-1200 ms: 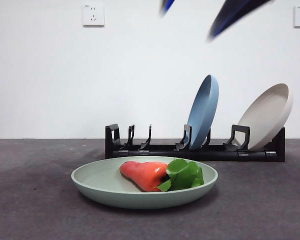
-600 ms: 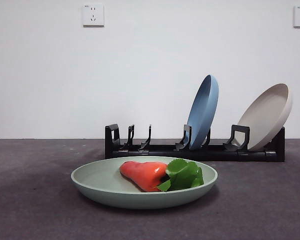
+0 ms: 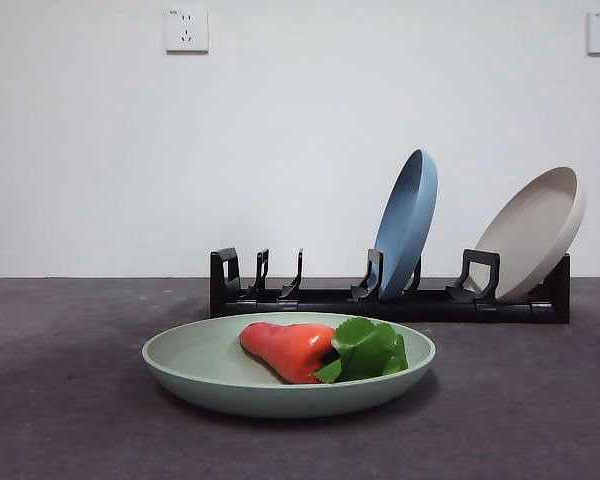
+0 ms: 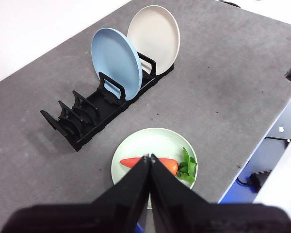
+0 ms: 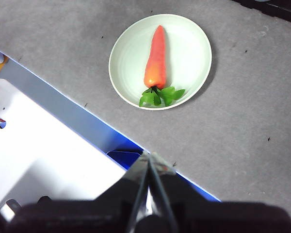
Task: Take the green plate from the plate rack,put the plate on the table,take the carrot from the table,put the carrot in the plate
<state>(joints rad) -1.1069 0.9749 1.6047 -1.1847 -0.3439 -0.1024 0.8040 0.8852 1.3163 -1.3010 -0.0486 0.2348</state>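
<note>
The green plate [image 3: 220, 372] lies flat on the table [image 3: 60, 400] in front of the plate rack [image 3: 310, 298]. The carrot [image 3: 285, 349] lies in the plate, its green leaves toward the right. The left wrist view shows the plate [image 4: 145, 145], the carrot [image 4: 131, 162] and the rack [image 4: 87, 116] from high above; the left gripper [image 4: 149, 157] is shut and empty. The right wrist view shows the plate [image 5: 184, 48] with the carrot [image 5: 155, 57] from high above; the right gripper [image 5: 148, 156] is shut and empty. Neither gripper shows in the front view.
A blue plate [image 3: 408, 222] and a beige plate [image 3: 535, 232] stand in the rack's right slots; they also show in the left wrist view [image 4: 115, 62] [image 4: 154, 34]. The table's front edge [image 5: 87, 116] runs close to the green plate.
Dark arm tips at the top of the front view one second ago have lifted out of view. The plate, carrot and rack have not moved.
</note>
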